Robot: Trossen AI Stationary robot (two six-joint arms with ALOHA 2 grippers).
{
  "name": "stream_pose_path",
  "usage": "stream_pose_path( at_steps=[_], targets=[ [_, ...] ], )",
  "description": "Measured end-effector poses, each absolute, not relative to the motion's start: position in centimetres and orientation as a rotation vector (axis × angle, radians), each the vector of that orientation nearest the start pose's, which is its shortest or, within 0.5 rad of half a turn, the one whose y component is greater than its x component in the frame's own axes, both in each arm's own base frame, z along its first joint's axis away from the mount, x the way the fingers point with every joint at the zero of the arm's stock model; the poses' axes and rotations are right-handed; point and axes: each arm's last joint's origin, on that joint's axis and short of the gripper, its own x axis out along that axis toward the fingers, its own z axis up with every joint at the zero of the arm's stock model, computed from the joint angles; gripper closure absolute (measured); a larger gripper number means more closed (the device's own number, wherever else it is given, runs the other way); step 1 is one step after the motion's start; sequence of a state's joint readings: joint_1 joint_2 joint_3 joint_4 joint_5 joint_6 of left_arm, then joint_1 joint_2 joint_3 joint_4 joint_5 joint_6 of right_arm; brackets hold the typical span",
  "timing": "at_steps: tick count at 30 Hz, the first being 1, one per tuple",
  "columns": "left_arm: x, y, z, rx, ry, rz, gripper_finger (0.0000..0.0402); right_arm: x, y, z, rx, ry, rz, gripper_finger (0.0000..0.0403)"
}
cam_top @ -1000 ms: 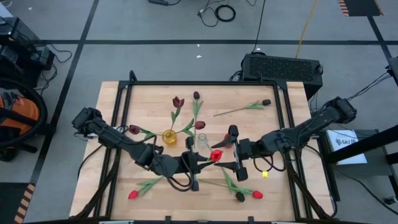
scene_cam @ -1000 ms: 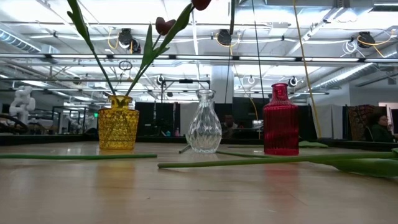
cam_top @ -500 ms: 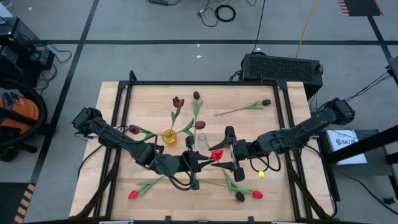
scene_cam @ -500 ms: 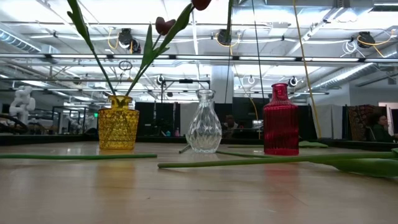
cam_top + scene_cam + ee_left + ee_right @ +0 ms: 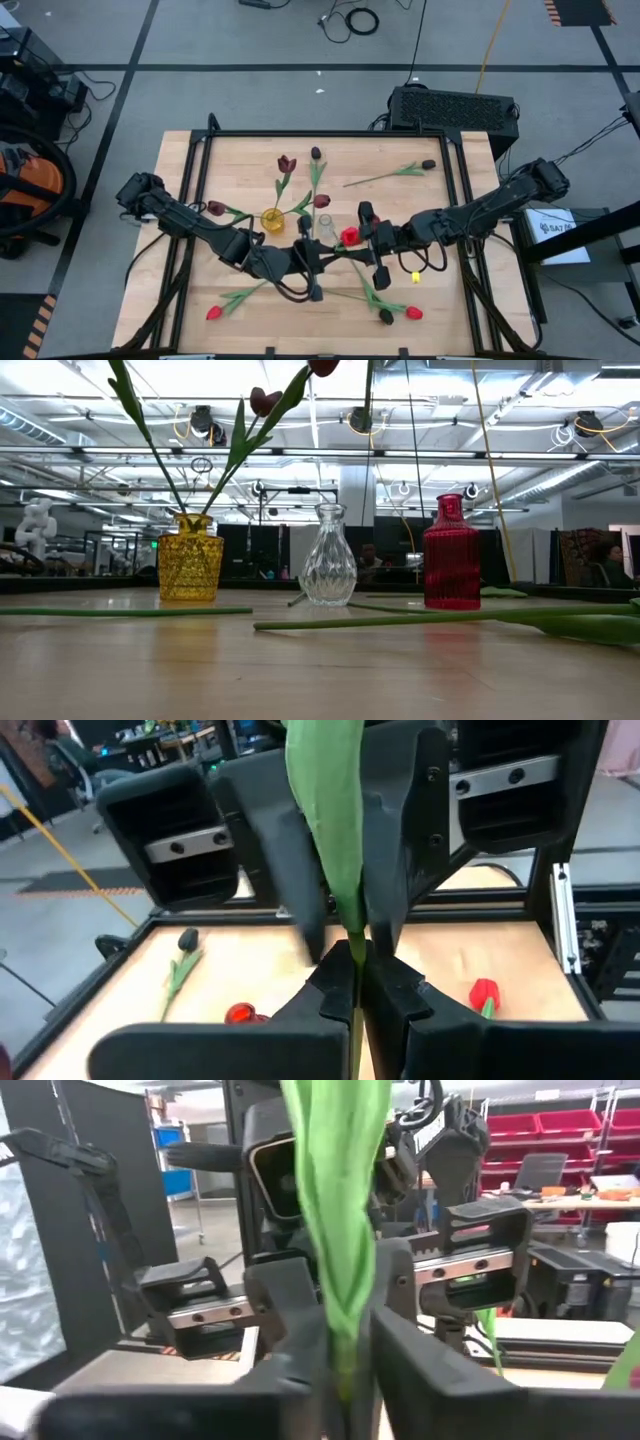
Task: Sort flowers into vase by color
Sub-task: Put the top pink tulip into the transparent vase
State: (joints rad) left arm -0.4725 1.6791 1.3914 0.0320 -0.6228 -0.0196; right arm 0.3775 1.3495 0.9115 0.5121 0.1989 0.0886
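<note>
A red tulip stands upright between my two grippers, its head (image 5: 349, 237) showing from above and its stem end (image 5: 369, 385) hanging high over the vases. My left gripper (image 5: 318, 257) is shut on it from the left. My right gripper (image 5: 362, 240) is shut on it from the right. A yellow vase (image 5: 190, 568) holds dark maroon tulips (image 5: 287, 163). Beside it stand a clear vase (image 5: 328, 568) and a red vase (image 5: 451, 565), which my right gripper hides in the high view. My left gripper pinches the tulip's stem (image 5: 356, 955) between its two fingers, just below where the long leaf rises. The fingers lie level, from the table's left, across the stem. The tulip stands upright, clear of the table. My right gripper pinches the green leaf folded about the stem (image 5: 342, 1342) between its two fingers (image 5: 420, 1365). They come level from the table's right, across the stem, close to my left gripper's hold.
Loose tulips lie on the table: a dark one at the far right (image 5: 428, 164), red ones near the front edge (image 5: 213, 313) (image 5: 413, 313) and a dark one (image 5: 386, 317). A black frame (image 5: 330, 133) rims the table.
My right gripper has moved a little toward the table's left, up to my left gripper, and its fingers have come together on the tulip. The red head has shifted slightly toward the far edge.
</note>
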Motion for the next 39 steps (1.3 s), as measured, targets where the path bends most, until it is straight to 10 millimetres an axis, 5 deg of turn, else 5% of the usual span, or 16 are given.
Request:
stream_pose_path(
  at_steps=[3,15,24,33,39],
  targets=[
    [35.3,-16.2,33.0,0.092,0.228,0.148,0.0365,28.6,10.7,31.8,0.117,-0.058,0.177,0.0391],
    [31.7,-18.8,35.4,0.071,0.196,0.079,0.0194,25.1,10.0,34.8,0.16,-0.083,0.192,0.0397],
    [27.9,-20.7,37.0,0.132,0.202,-0.012,0.0183,20.7,8.4,36.6,0.126,-0.08,0.181,0.0395],
    [26.8,-21.9,37.1,0.168,0.197,-0.041,0.0183,16.8,5.9,36.9,0.093,-0.043,-0.075,0.0395],
    [26.6,-21.7,36.4,0.163,0.263,-0.034,0.0183,15.0,5.1,34.7,0.142,-0.08,-0.074,0.0395]
  ],
)
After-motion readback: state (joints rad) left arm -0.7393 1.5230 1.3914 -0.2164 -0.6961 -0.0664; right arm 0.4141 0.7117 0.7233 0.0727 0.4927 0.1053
